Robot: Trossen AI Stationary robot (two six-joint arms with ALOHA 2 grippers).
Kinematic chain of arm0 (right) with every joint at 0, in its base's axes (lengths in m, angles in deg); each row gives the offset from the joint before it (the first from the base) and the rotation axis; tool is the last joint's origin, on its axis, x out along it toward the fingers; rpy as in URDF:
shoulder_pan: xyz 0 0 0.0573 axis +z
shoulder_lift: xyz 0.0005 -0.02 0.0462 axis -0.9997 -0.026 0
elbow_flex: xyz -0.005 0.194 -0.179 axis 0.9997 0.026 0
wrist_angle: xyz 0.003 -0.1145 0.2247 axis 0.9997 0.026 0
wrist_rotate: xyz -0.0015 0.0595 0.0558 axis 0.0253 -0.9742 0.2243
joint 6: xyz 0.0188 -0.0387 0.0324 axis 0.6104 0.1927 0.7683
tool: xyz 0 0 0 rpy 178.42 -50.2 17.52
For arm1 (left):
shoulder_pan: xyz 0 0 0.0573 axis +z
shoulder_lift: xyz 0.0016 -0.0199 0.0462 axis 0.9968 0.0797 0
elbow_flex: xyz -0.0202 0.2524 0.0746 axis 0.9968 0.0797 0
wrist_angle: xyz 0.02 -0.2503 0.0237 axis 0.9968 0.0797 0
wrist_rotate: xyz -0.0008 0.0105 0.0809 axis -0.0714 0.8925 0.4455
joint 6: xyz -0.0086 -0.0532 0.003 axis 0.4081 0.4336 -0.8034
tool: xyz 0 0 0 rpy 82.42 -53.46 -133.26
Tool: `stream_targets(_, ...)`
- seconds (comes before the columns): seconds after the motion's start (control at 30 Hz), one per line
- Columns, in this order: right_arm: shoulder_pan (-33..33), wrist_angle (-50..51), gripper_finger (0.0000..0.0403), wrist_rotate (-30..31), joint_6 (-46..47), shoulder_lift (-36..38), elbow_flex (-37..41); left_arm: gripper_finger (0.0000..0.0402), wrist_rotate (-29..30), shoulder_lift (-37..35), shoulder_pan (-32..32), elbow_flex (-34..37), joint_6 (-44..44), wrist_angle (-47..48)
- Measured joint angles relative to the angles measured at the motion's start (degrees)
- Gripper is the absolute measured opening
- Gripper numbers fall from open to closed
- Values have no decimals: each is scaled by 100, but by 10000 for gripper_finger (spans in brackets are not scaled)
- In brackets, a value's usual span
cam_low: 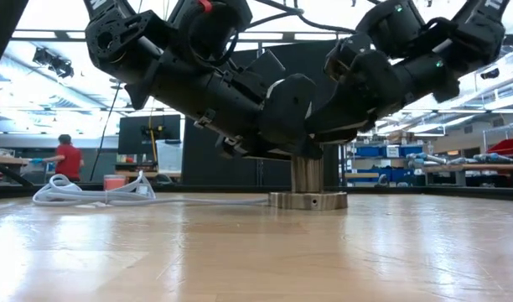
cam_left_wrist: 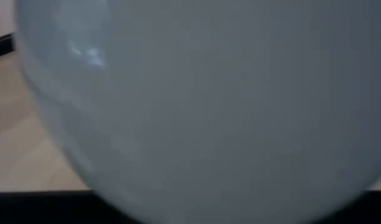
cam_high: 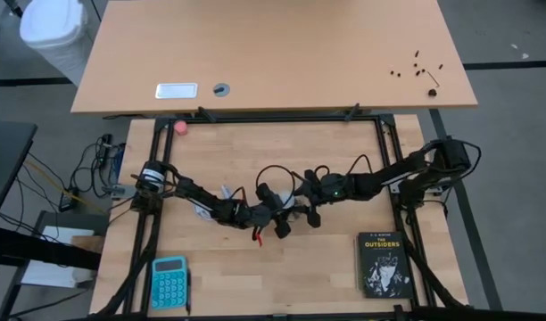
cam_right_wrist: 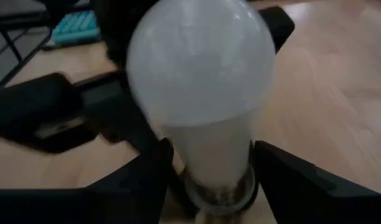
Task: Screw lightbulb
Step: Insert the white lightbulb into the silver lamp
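The white lightbulb [cam_right_wrist: 200, 74] stands upright with its neck in the round metal socket [cam_low: 307, 200], which rests by its flat disc on the table's middle. My right gripper [cam_right_wrist: 212, 163] reaches in from the table's right, open, with one finger on each side of the bulb's neck, just above the socket's rim [cam_right_wrist: 218, 196]. My left gripper [cam_high: 271, 218] comes from the left to the bulb's other side. The globe [cam_left_wrist: 203, 112] fills the left wrist view. In the low view both grippers hide the bulb. My right gripper's fingers [cam_right_wrist: 147, 180] stand close on either side of the bulb's neck [cam_right_wrist: 209, 149], slanting down from the table's right. Whether they touch it, I cannot tell. The bulb stays upright in the socket.
A white cord [cam_low: 89, 193] lies coiled to the socket's left. A black book [cam_high: 383, 265] lies near the front right and a teal calculator [cam_high: 169, 281] near the front left. A pink ball [cam_high: 180, 127] sits at the far left. A person in red [cam_low: 68, 155] stands far back.
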Motion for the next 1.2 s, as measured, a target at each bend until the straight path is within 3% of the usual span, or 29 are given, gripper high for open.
stream_targets(0.2, 74, 807, 257, -12, -48, 550, 12, 178, 47, -4, 9, 0, 14, 32)
stream_targets(0.87, 607, 1248, 266, 310, 357, 626, 14, 178, 38, -8, 13, 2, 11, 49)
stream_targets(1.2, 600, 1666, 266, 635, 198, 1070, 14, 178, 32, -8, 13, 4, 23, 52)
